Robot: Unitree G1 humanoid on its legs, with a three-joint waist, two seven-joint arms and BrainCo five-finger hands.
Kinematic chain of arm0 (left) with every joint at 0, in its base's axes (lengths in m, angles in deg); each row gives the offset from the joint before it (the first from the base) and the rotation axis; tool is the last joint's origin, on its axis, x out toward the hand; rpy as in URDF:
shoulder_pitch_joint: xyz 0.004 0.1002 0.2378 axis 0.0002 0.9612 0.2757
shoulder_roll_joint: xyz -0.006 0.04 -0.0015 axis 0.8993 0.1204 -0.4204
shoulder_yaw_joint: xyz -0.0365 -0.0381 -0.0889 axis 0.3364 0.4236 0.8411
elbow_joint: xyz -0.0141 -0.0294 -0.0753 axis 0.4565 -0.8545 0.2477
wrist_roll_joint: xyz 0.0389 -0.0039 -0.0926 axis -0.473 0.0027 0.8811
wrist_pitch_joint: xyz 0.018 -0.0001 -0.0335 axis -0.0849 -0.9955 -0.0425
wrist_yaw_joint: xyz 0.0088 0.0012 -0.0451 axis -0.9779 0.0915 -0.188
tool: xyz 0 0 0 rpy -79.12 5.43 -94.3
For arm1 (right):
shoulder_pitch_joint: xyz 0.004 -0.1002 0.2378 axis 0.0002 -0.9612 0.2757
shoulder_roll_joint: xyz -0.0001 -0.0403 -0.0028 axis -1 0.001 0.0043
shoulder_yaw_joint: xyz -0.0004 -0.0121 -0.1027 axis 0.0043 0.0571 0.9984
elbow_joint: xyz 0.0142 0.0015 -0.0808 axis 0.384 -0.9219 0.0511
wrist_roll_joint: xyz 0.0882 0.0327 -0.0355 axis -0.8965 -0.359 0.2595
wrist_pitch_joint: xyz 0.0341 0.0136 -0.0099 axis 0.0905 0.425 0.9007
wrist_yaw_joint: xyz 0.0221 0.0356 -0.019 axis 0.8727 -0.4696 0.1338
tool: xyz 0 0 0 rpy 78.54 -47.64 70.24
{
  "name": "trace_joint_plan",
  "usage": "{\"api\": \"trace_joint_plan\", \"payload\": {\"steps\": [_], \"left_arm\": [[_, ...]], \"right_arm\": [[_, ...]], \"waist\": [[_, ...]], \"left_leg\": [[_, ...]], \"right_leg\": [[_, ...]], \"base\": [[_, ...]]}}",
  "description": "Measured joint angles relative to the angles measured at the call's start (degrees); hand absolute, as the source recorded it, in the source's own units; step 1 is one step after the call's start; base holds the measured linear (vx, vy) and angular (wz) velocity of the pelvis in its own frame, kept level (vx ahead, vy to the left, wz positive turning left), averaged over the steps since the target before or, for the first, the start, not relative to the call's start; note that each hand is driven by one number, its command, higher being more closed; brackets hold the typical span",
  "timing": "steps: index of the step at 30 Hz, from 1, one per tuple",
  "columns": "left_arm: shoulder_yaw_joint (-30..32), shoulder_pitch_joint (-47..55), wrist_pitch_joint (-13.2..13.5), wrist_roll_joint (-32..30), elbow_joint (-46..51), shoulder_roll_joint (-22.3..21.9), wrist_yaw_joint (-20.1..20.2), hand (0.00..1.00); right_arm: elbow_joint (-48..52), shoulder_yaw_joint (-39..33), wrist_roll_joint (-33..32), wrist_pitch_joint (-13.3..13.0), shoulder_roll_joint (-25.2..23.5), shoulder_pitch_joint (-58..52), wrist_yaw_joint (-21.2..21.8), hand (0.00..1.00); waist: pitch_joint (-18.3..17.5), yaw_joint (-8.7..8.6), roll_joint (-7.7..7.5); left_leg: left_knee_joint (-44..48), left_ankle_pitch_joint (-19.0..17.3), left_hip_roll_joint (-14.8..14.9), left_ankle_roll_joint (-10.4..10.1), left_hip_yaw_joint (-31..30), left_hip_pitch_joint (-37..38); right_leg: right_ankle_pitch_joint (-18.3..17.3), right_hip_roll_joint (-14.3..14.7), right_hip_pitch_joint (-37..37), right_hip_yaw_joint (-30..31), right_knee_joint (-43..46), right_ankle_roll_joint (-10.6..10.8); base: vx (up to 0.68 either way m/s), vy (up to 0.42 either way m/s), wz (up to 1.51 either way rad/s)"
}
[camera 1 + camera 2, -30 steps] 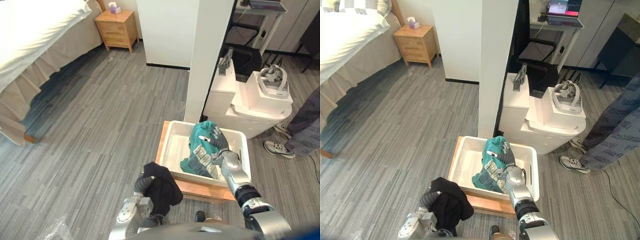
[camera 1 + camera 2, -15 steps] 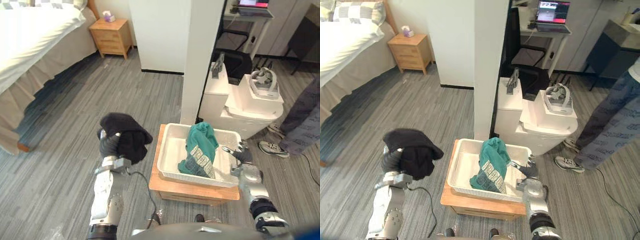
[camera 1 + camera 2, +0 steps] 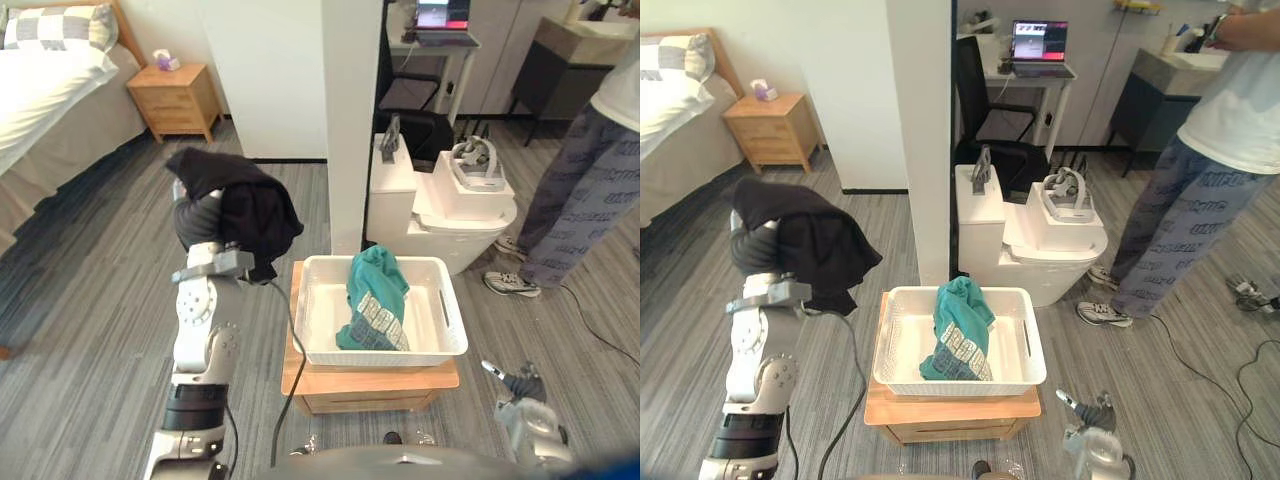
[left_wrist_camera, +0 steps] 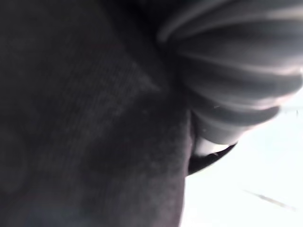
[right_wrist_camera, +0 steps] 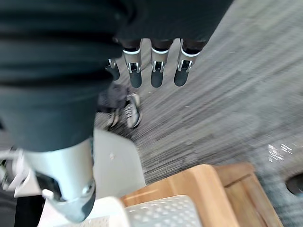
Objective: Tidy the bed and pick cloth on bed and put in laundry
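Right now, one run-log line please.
left hand high, black cloth draped over it | right hand low, open | teal cloth in white basket

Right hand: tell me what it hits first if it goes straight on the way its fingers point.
Probably the person's sneaker, which lies past the straight fingers of the right hand across bare grey floor. Depth is unclear, so it might touch the floor first.

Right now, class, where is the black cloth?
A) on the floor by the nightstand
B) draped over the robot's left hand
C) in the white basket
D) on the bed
B: the black cloth hangs over the left hand, up beside the white basket holding the teal cloth.
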Motion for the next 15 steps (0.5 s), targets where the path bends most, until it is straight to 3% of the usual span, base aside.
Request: {"api": "trace_joint_plan", "payload": {"steps": [4, 8, 15], "left_arm": [[-3.10, -3.29, -2.93, 0.68, -0.34, -0.02, 0.59, 1.00], [-6.14, -5.03, -4.42, 0.36, -3.33, -0.18, 4.87, 1.00], [-12.90, -5.04, -11.15, -2.33, -14.71, -4.16, 9.06, 1.00]], "right_arm": [[0.25, 0.04, -1.16, -0.09, -2.49, -2.52, 0.31, 0.00], [1.01, 0.08, -1.16, -1.05, -3.86, -4.10, 0.96, 0.00], [1.00, 0.08, -1.65, -1.89, -4.97, -4.75, 2.58, 0.00]], "waist": [[-1.01, -0.87, -0.13], [-1.23, -1.95, -0.29], [-1.43, -2.73, -0.14]], "left_leg": [[0.00, 0.14, 0.66, -0.32, 4.21, 1.14], [-0.01, 0.14, 0.67, -0.84, 5.63, 1.65], [-0.02, -0.72, 0.55, -1.35, 7.98, 2.16]], "right_leg": [[-0.23, 0.12, -0.15, 0.87, 0.00, 0.20], [-0.23, 0.20, -0.19, 1.98, 0.01, 0.23], [0.00, 0.25, -0.47, 4.06, 0.05, 0.04]], "base": [[0.00, 0.002, -0.11], [0.01, 0.000, -0.16], [0.01, 0.002, -0.16]]}}
